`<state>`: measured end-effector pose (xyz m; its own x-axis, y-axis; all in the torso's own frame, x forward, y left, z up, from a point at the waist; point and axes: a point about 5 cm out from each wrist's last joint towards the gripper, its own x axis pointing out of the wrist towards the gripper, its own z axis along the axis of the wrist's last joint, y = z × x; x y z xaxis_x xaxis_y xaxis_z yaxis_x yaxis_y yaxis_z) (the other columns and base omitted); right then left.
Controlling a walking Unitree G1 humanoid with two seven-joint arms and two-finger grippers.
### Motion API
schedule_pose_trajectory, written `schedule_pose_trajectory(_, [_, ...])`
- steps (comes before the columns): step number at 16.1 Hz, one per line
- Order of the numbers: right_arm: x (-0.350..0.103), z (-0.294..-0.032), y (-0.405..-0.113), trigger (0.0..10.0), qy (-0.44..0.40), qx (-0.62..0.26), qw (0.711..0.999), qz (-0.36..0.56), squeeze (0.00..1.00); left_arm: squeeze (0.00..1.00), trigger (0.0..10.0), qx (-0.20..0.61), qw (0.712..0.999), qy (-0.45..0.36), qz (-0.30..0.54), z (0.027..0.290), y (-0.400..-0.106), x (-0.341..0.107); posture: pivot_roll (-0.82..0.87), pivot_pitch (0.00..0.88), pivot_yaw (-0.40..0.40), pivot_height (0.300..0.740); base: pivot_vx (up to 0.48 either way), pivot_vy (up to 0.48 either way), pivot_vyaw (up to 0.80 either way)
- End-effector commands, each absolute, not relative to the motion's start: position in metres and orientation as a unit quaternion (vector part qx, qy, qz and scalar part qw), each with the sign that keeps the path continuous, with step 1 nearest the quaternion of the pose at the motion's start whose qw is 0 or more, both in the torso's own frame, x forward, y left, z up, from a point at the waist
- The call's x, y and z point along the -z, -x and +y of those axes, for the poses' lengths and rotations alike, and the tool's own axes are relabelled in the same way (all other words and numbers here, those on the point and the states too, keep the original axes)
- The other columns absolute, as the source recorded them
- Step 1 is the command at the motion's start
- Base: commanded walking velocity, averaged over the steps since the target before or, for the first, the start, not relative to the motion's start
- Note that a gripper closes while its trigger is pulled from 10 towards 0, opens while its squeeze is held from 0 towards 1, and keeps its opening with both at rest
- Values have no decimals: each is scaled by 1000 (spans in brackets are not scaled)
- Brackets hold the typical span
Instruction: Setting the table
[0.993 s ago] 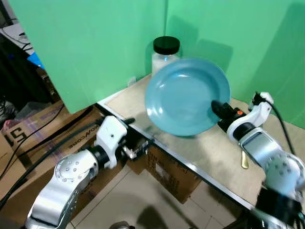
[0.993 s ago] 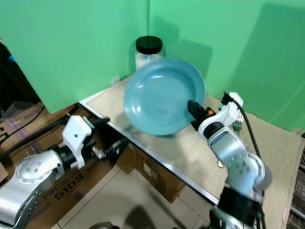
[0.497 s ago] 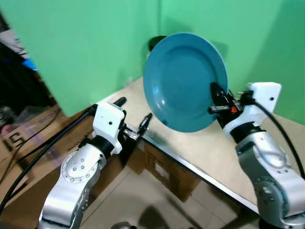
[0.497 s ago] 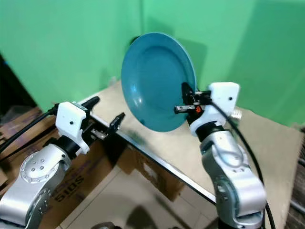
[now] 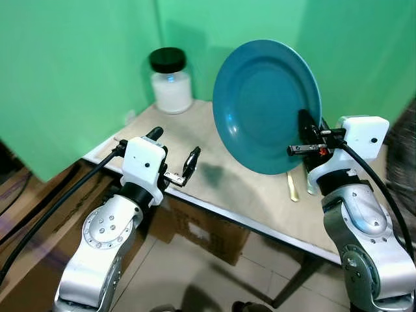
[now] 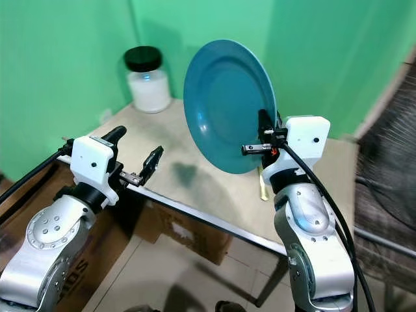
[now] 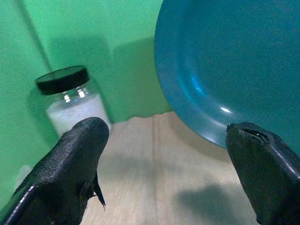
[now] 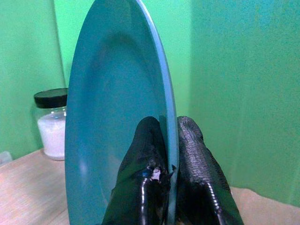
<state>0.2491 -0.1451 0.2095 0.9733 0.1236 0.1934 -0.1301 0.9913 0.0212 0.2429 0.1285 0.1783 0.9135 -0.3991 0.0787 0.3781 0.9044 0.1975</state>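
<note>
A blue plate (image 5: pixel 263 107) stands nearly on edge in the air above the beige table (image 5: pixel 240 188). My right gripper (image 5: pixel 305 129) is shut on its lower right rim, and in the right wrist view the two black fingers (image 8: pixel 187 154) pinch the plate's (image 8: pixel 112 131) edge. My left gripper (image 5: pixel 174 153) hovers open at the table's front left edge, apart from the plate, with nothing between its fingers (image 7: pixel 70 173). A gold utensil (image 5: pixel 292 187) lies on the table under the plate's right side.
A glass jar (image 5: pixel 171 83) with a black lid and white contents stands at the table's back left corner. Green screens wall the table behind and to the left. A cardboard box (image 5: pixel 208 227) sits under the table. Cables trail along my left arm.
The camera has swung, so the jar now shows left of the plate. The plate stays upright in my right gripper. My left gripper has risen slightly above the table's front edge.
</note>
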Motion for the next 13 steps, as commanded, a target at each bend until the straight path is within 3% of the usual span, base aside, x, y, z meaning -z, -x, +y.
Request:
schedule_pose_trajectory(1, [-216,-140,-248,10000,-17,-83,989,-121,0,0,10000,192,975,-92,-63,130,-243,-179,69,0,47,740,0,0,-788])
schedule_pose_trajectory(13, [-220,-129,-254,10000,-51,-117,981,-146,0,0,10000,169,980,-82,-60,132,-242,-176,77,0,25,740,0,0,-800])
